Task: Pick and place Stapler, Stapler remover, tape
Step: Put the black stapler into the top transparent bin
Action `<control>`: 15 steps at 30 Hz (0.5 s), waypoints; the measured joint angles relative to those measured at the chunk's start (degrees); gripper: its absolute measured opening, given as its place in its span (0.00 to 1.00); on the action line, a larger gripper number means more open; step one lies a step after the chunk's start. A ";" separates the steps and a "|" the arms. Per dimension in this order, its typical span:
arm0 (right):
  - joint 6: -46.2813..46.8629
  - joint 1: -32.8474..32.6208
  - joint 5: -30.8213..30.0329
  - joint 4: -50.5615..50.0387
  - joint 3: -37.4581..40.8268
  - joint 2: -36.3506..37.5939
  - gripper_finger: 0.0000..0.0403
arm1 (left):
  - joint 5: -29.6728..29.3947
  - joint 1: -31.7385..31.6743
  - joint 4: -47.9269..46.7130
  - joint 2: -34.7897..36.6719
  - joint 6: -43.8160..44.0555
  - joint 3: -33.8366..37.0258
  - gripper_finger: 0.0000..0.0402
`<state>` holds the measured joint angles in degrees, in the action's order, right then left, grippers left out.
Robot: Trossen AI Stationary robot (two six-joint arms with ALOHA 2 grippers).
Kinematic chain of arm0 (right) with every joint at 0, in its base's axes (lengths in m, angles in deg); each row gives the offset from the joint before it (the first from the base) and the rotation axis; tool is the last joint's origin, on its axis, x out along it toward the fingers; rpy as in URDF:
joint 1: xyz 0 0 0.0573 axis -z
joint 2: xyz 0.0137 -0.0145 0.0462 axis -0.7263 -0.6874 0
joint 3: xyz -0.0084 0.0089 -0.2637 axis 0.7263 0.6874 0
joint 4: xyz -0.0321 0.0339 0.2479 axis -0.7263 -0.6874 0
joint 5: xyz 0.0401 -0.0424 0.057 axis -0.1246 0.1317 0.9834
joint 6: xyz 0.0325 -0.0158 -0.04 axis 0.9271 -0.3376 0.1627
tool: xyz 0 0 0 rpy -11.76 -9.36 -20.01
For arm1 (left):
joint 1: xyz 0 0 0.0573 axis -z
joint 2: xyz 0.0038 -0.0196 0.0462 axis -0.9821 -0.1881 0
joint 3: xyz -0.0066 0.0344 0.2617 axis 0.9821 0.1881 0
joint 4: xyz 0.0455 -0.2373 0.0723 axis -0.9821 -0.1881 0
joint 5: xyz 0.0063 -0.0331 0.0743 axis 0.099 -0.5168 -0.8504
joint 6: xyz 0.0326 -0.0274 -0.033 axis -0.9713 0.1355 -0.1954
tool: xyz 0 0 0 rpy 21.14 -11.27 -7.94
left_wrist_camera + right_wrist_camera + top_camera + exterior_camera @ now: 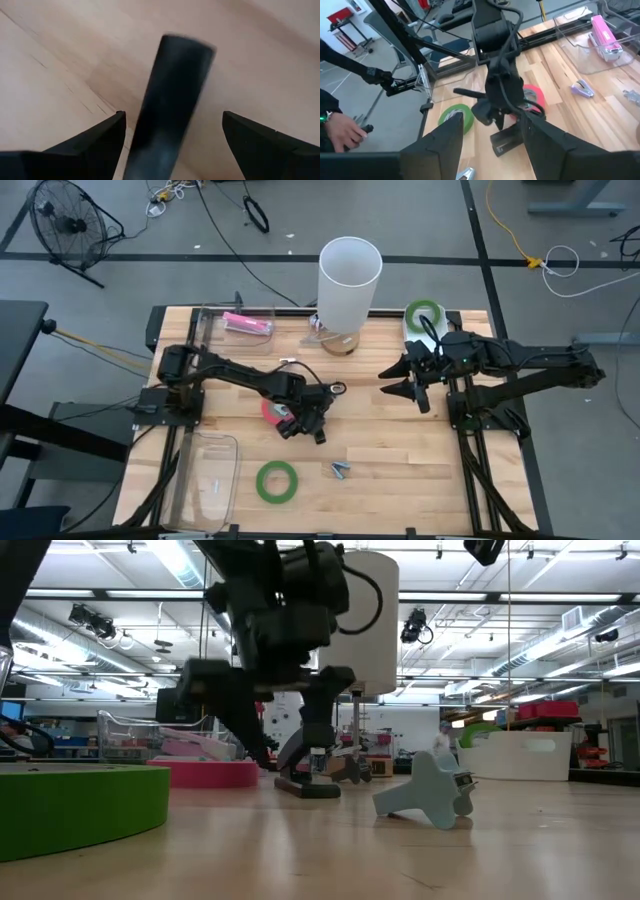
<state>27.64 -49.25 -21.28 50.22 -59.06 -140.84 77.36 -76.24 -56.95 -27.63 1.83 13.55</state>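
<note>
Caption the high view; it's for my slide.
Left gripper, jaws open, over a black stapler; right gripper waits.

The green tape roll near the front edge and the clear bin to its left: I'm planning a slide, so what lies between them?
In the high view, nothing: bare wood separates the green tape roll from the clear bin.

Three tape rings [277,481], two staplers [247,325]
</note>
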 joint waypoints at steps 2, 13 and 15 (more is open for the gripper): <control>0.00 -0.01 0.00 -0.10 0.00 -0.08 0.49 | -0.33 0.00 0.02 -0.86 -0.17 0.00 0.82; 0.00 -0.02 0.02 -0.30 0.00 -0.23 0.49 | -1.48 -0.02 0.38 -2.17 -1.56 -0.02 0.66; 0.00 -0.02 0.02 -0.42 0.00 -0.23 0.49 | -1.50 -0.02 0.26 -2.17 -1.57 -0.02 0.59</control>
<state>27.64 -49.27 -21.26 49.81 -59.06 -141.07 75.86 -76.26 -56.70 -29.80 0.26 13.53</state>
